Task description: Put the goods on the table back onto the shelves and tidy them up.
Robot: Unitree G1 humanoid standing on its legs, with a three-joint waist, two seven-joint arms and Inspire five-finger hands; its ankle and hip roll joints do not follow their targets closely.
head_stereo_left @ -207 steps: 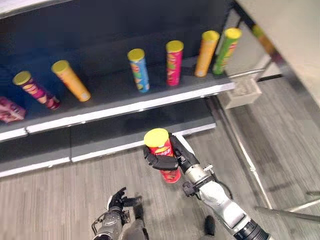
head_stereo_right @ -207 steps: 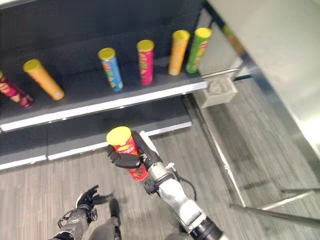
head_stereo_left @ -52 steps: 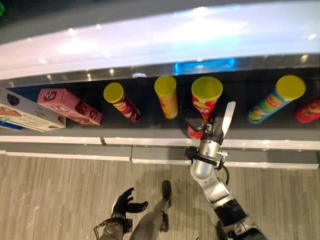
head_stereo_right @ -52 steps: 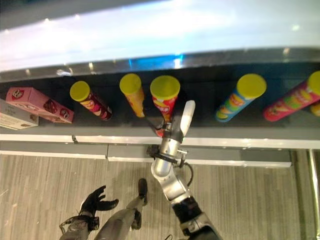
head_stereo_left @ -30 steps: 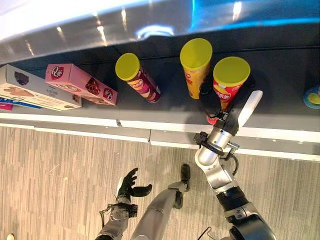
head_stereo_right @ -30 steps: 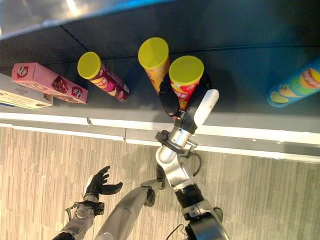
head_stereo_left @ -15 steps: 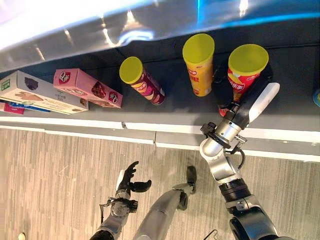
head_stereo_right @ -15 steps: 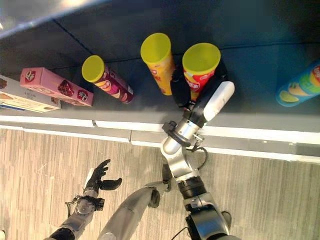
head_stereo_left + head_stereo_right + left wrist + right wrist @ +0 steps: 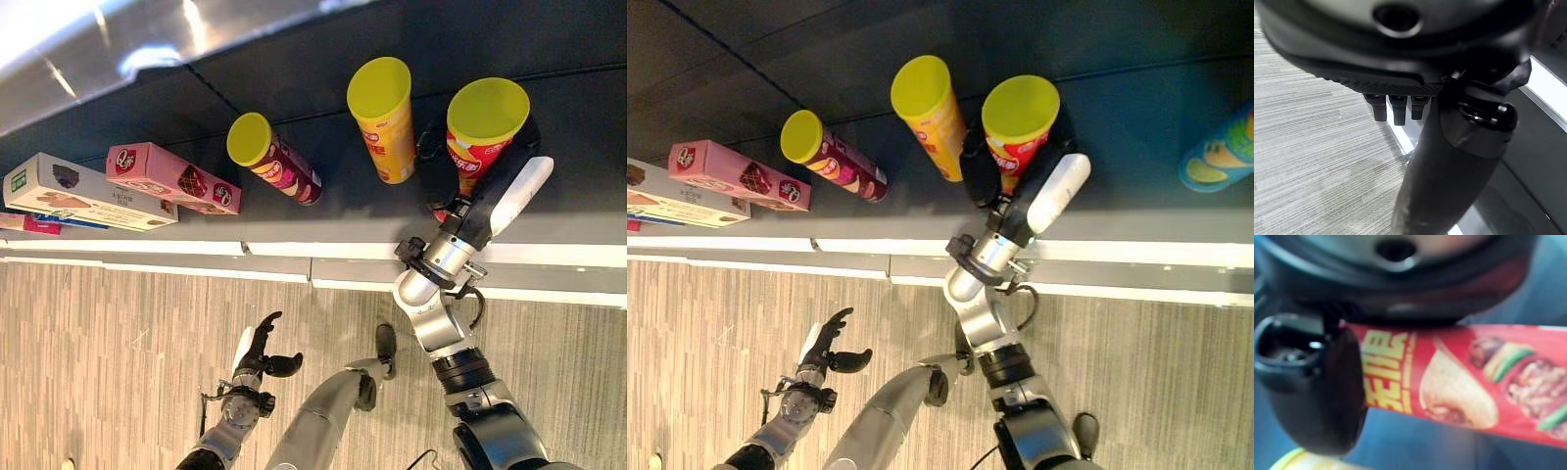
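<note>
Right hand (image 9: 460,211) clamped around red can (image 9: 477,137), standing on dark shelf (image 9: 294,220) just beside orange can (image 9: 384,122). Left hand (image 9: 260,354) slack-fingered, low over floor. Risk on letting go: fingers dragging the tall can off balance, toppling it into orange neighbour, perhaps on toward maroon can (image 9: 274,168) and pink box (image 9: 171,178).

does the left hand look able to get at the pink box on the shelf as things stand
Probably not from here. The left hand hangs low over the floor, fingers open, well short of the pink box up on the shelf. Nothing blocks the way; the arm would have to lift and reach.
</note>
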